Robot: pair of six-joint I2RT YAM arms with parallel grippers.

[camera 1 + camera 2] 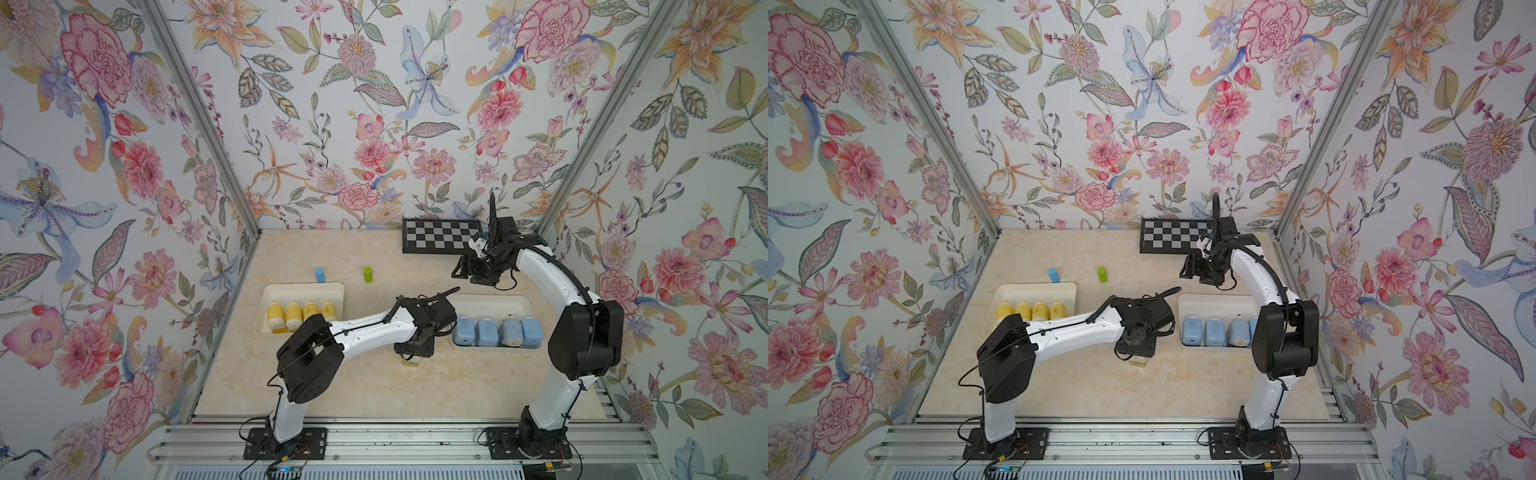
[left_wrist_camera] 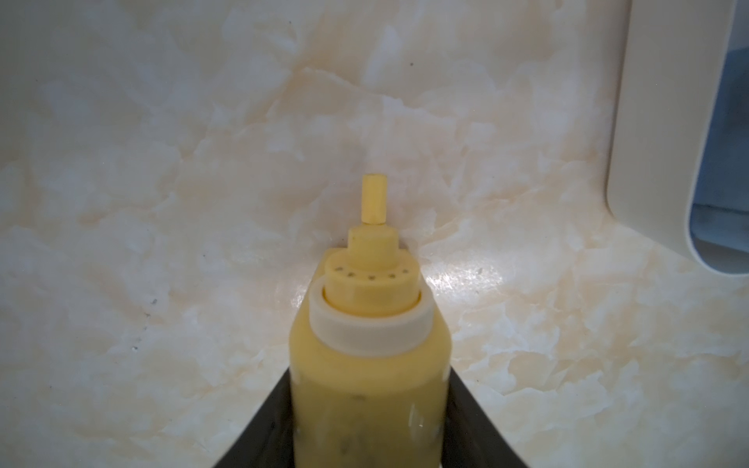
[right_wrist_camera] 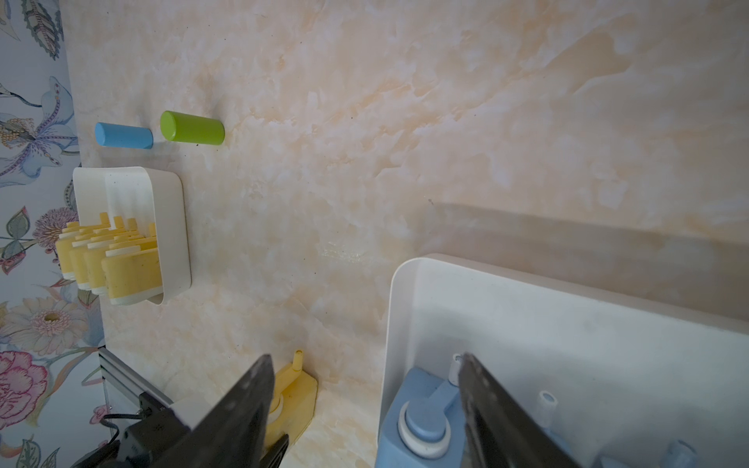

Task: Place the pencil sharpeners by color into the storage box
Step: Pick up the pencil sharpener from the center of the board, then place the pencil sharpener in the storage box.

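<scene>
Yellow sharpener (image 2: 367, 405) lies on table (image 2: 162, 162), pinched in left gripper (image 2: 369, 370)

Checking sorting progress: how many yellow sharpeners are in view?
5. Four yellow sharpeners sit in the tray on the left arm's side; the fifth sharpener is between the fingers of the left gripper. The arm hides that tray's corner.

No text, brand, number or sign is legible anywhere: faint dark marks on the boxed yellow pencil sharpeners (image 1: 311, 311) are too small to read in both top views, the dots ringing the lone yellow pencil sharpener (image 2: 371, 364) on the counter (image 2: 162, 162) spell nothing, and the checkerboard (image 1: 441, 241) shows plain squares only.
</scene>
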